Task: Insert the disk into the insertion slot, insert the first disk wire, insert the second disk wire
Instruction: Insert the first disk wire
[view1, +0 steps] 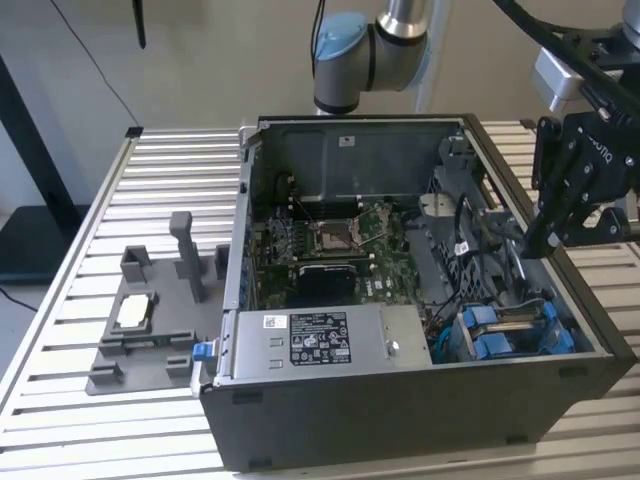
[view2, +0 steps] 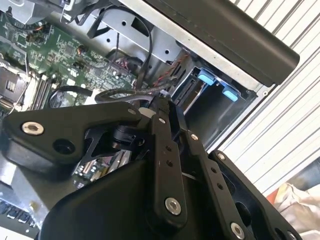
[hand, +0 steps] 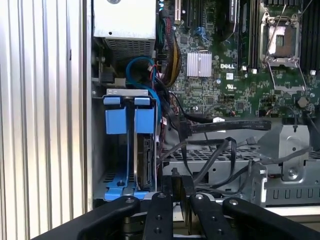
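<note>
The disk (hand: 145, 160) stands on edge in its blue carrier (hand: 119, 120), inside the insertion slot (hand: 107, 180) at the case's corner. In the exterior view the blue clips (view1: 487, 322) of that slot show at the case's front right. My gripper (view1: 532, 240) hangs above the case's right side, behind the slot and apart from the disk. Its fingers (hand: 170, 192) stand close together with nothing seen between them. A black flat wire with a connector (hand: 220, 125) lies loose over the metal bracket, just beyond the fingertips. A blue wire (hand: 137, 67) loops near the slot.
The silver labelled power-supply box (view1: 310, 340) fills the case's front. The motherboard (view1: 330, 240) lies behind it. A grey stand with upright posts (view1: 150, 320) sits on the slatted table (view1: 80, 420) at the exterior view's left. Black cables (view1: 480, 260) cross the case's right part.
</note>
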